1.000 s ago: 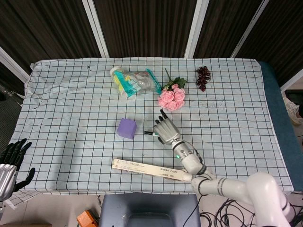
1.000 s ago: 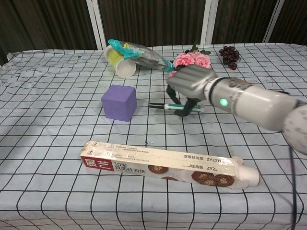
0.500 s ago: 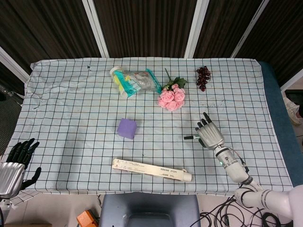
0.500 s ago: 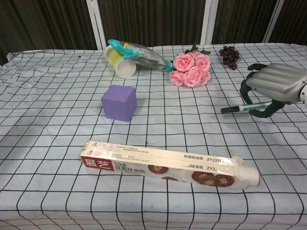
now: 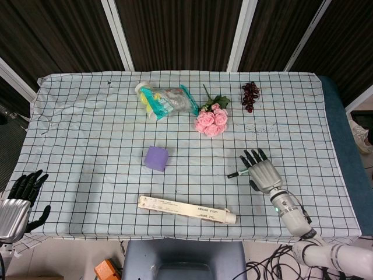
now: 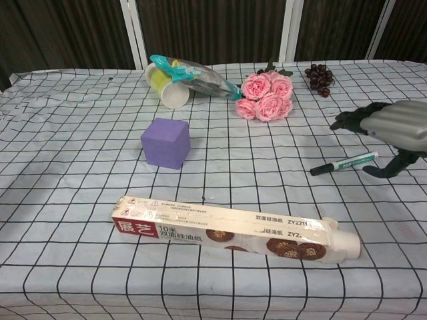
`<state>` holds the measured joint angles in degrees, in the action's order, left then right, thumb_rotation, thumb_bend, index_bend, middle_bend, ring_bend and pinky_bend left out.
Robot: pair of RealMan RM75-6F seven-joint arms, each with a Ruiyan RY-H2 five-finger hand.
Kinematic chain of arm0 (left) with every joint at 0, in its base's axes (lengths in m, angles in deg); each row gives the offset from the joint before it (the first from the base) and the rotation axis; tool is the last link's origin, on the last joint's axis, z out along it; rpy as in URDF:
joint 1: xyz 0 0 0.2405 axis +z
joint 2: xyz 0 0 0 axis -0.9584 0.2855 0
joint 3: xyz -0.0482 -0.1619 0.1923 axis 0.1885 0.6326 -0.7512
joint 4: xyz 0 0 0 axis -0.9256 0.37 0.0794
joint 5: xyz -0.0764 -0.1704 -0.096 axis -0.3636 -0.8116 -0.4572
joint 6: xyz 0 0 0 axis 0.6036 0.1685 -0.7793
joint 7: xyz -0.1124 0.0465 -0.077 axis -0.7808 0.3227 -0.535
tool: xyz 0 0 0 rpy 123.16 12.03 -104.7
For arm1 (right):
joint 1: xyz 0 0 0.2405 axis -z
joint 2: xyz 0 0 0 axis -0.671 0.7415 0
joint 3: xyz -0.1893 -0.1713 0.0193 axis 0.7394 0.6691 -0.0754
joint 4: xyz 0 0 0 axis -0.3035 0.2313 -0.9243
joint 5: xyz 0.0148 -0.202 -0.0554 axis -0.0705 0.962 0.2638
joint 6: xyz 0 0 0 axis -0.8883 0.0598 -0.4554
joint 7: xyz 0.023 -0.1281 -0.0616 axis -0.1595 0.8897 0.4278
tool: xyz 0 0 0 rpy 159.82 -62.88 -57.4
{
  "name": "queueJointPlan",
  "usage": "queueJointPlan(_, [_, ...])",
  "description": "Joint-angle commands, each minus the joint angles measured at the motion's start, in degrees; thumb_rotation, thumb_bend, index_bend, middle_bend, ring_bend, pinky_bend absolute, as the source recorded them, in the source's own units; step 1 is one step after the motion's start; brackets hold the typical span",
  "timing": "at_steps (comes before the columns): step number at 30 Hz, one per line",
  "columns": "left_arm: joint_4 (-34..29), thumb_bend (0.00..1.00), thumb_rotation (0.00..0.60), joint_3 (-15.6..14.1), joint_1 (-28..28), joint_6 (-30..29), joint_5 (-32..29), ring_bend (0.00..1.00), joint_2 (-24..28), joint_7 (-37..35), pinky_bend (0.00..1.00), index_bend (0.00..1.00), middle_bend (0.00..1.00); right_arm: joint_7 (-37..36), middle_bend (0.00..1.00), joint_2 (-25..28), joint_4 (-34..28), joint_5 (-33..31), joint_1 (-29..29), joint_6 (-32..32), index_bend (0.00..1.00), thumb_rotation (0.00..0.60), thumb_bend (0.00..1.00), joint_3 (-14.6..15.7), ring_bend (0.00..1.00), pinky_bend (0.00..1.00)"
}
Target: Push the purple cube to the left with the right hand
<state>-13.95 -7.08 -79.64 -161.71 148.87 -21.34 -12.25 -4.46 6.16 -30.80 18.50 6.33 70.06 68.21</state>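
Note:
The purple cube (image 5: 156, 158) (image 6: 165, 143) sits on the checked cloth left of centre, with nothing touching it. My right hand (image 5: 263, 174) (image 6: 393, 127) hovers far to the cube's right, near the table's right side, with its fingers spread. A black-capped marker (image 5: 236, 173) (image 6: 343, 163) lies on the cloth just under and left of that hand; no finger is closed around it. My left hand (image 5: 17, 201) hangs off the front left corner of the table, holding nothing, fingers apart.
A long boxed roll (image 5: 186, 210) (image 6: 233, 227) lies along the front edge. Pink roses (image 5: 211, 121) (image 6: 267, 97), dark grapes (image 5: 250, 95) (image 6: 319, 77) and a plastic bag of cups (image 5: 166, 99) (image 6: 183, 79) line the back half.
My right hand moved from beside the cube far to the right with the marker, then spread its fingers; the marker now lies on the cloth. The cube has not moved.

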Motion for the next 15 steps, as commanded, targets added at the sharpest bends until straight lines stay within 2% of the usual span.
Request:
queueJointPlan(1, [-0.07,0.42,0.600,-0.10,0.25,-0.45,0.23,0.00,0.03,0.01,0.07,0.00,0.00,-5.93,0.00,15.11,-20.84,4.77,10.39,15.02,0.00,0.600,0.47,1.87,0.00,0.00])
queueJointPlan(2, [-0.09,0.42,0.600,-0.16,0.39,-0.76,0.40,0.00,0.03,0.09,0.07,0.00,0.00,-8.65,0.00,17.22,-22.34,8.81,13.32,19.26,0.00,0.600,0.47,3.23,0.00,0.00])
queueJointPlan(4, [-0.13,0.42,0.600,-0.23,0.62,-1.25,0.67,0.00,0.02,0.31,0.07,0.00,0.00,-11.74,0.00,18.17,-21.48,14.92,18.30,26.74,0.00,0.600,0.47,5.42,0.00,0.00])
queueJointPlan(5, [-0.14,0.42,0.600,-0.24,0.72,-1.53,0.83,0.00,-0.08,0.50,0.07,0.00,0.00,-14.17,0.00,17.45,-19.61,18.18,21.54,31.39,0.00,0.600,0.47,6.55,0.00,0.00])
queueJointPlan(7, [0.06,0.42,0.600,-0.27,0.69,-1.74,1.23,0.00,-0.34,0.43,0.07,0.00,0.00,-18.47,0.00,15.44,-15.32,21.43,25.42,36.24,0.00,0.600,0.47,7.71,0.00,0.00])
queueJointPlan(9, [0.30,0.42,0.600,-0.45,0.46,-1.14,1.29,0.00,-0.43,0.08,0.07,0.00,0.00,-20.03,0.00,13.32,-10.74,21.96,27.91,37.70,0.00,0.600,0.47,8.25,0.00,0.00])
queueJointPlan(15, [-0.06,0.42,0.600,-0.41,0.20,-0.90,1.59,0.00,-1.02,1.86,0.08,0.00,0.00,-20.35,0.00,12.77,-8.73,23.95,28.87,37.95,0.00,0.600,0.47,6.46,0.00,0.00])
